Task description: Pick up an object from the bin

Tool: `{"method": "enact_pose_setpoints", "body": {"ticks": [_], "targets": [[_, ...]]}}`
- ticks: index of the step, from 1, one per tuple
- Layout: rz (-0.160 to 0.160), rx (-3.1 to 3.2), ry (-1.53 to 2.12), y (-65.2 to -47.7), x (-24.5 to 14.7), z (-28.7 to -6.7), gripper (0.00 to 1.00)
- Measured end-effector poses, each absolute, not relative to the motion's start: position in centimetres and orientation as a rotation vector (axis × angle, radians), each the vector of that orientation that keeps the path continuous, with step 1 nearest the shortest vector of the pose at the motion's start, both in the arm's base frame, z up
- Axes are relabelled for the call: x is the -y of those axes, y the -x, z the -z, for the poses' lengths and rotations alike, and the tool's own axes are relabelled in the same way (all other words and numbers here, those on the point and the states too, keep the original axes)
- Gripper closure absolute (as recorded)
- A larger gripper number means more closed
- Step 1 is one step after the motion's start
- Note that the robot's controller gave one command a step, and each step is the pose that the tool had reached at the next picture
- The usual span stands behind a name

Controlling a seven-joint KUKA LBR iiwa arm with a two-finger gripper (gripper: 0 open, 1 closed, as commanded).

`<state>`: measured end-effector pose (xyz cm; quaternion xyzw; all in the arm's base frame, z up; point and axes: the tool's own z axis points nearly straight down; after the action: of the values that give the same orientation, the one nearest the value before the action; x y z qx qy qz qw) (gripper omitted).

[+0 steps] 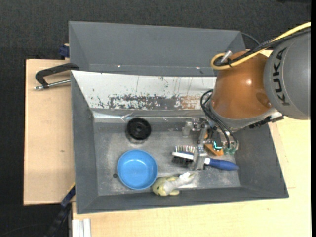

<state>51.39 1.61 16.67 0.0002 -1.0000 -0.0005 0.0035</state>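
Though the pincer (200, 151) hangs over the blue-handled brush (219, 165) at four o'clock in the bin (83, 147), its open or closed state cannot be told; a blue bowl (137, 169) lies at seven o'clock.

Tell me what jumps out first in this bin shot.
The arm's orange cover looms over the right side of the bin, with the gripper low over a blue-handled brush on the floor there. Next comes the blue bowl at front left, with a black round disc just behind it. A pale yellow soft thing lies by the front wall.
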Motion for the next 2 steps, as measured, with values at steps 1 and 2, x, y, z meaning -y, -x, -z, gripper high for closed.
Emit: {"method": "enact_pose_setpoints", "body": {"ticks": [1,2], "targets": [[0.001,3.123,0.283,-52.34,1.83,-7.15,0.00],[0.002,3.128,0.281,-52.46,1.74,-7.43,1.00]]}}
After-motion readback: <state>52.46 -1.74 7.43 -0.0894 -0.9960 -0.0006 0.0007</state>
